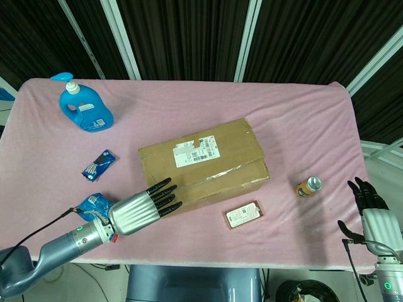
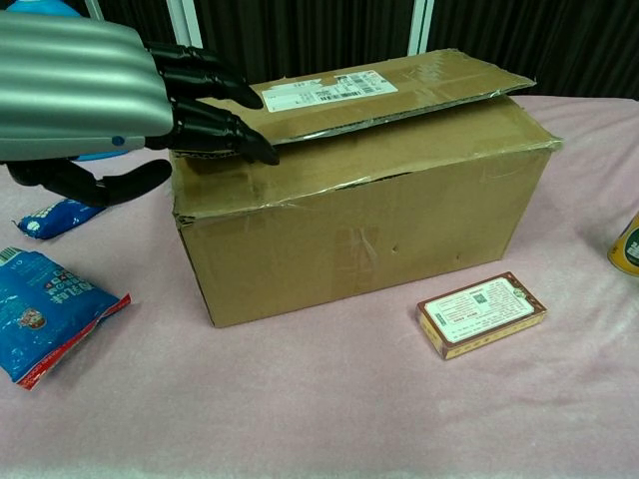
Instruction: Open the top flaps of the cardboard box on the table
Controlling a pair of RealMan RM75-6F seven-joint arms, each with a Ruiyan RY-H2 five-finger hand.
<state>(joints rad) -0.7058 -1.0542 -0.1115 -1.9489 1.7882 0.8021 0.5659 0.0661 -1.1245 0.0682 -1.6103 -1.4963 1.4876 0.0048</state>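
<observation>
Cardboard box (image 1: 203,165): table centre, flaps down, upper flap slightly lifted.
Left hand (image 1: 142,209): at box's 8 o'clock corner, fingers (image 2: 205,95) straight and apart, holding nothing.
Right hand (image 1: 373,212): table's 4 o'clock edge, fingers extended, empty.

Head view: high, looking steeply down on whole surface (image 1: 302,119). Chest view: low, close, angled down. Shared: cardboard box (image 1: 204,165), left hand (image 1: 140,207).
</observation>
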